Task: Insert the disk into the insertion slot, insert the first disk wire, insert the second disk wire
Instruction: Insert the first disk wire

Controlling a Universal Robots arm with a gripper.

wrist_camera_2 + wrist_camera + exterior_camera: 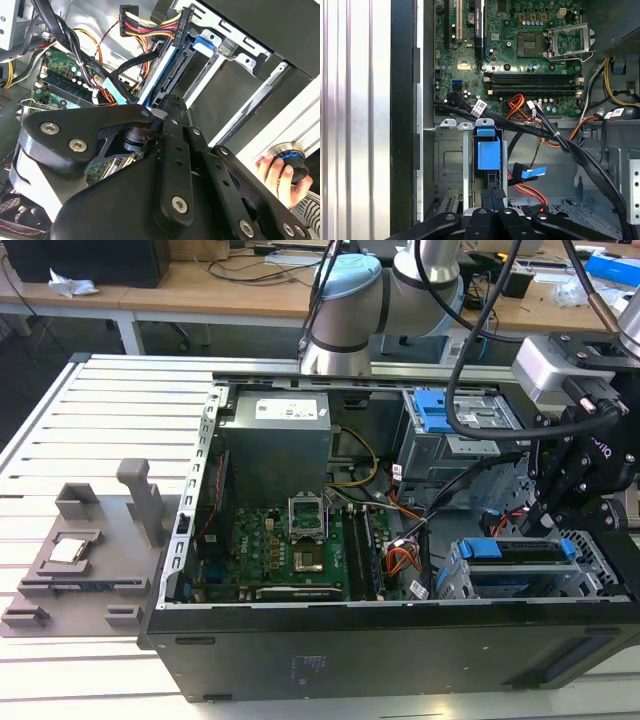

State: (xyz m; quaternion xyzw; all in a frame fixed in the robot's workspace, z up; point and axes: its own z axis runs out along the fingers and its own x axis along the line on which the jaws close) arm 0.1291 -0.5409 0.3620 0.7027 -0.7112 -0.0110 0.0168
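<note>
The disk (520,553), silver in a bright blue carrier, sits inside the insertion slot (462,585), the perforated silver cage at the case's front corner on the exterior view's right. My gripper (545,525) hangs just above the disk's end, fingers together. In the second wrist view the gripper (170,102) tip is at the disk (172,62) edge where its sockets are. A black plug with red, yellow and black wires (150,22) lies beside that edge. A loose blue flat plug (527,172) hangs near the carrier (487,150) and the gripper (493,196).
The open case holds the motherboard (290,540), a power supply box (275,445) and a taller grey bay with a blue latch (440,410). Cable bundles (560,140) cross beside the cage. A grey fixture (80,550) lies on the slatted table. A hand (275,172) rests on a knob.
</note>
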